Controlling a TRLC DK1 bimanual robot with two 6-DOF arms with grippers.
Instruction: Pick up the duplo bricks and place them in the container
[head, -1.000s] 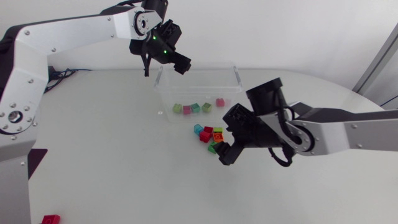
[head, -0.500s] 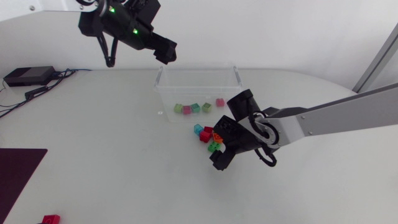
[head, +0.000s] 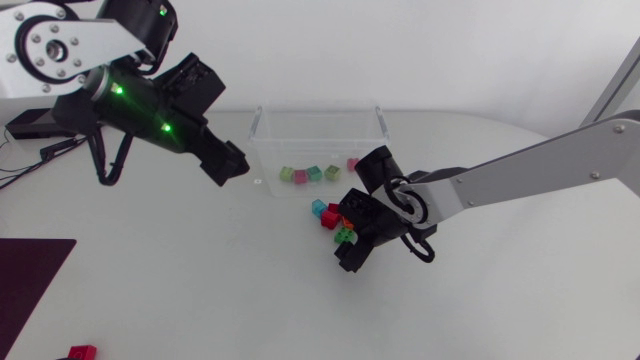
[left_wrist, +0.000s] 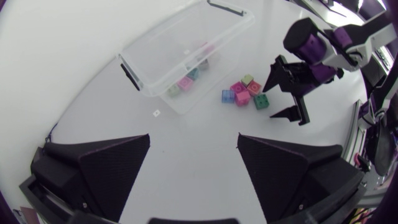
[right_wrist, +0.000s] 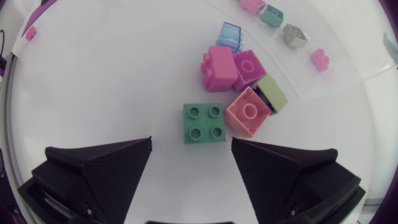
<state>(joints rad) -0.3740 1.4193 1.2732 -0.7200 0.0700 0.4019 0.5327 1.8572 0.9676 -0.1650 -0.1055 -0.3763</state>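
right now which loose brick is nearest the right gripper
The green four-stud brick, just ahead of the right gripper; the other loose bricks lie beyond it.

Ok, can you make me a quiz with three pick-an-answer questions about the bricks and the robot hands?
1. Where is the green square plastic brick?
A) inside the clear plastic container
B) on the white table, just ahead of the right gripper
C) stacked on another brick

2. How many studs on top?
A) two
B) four
C) eight

3. The right gripper's fingers are
A) open, holding nothing
B) shut on the brick
C) shut on the container

1 B: it lies flat outside the container.
2 B: the right wrist view shows four.
3 A: both fingers stand clear of it.
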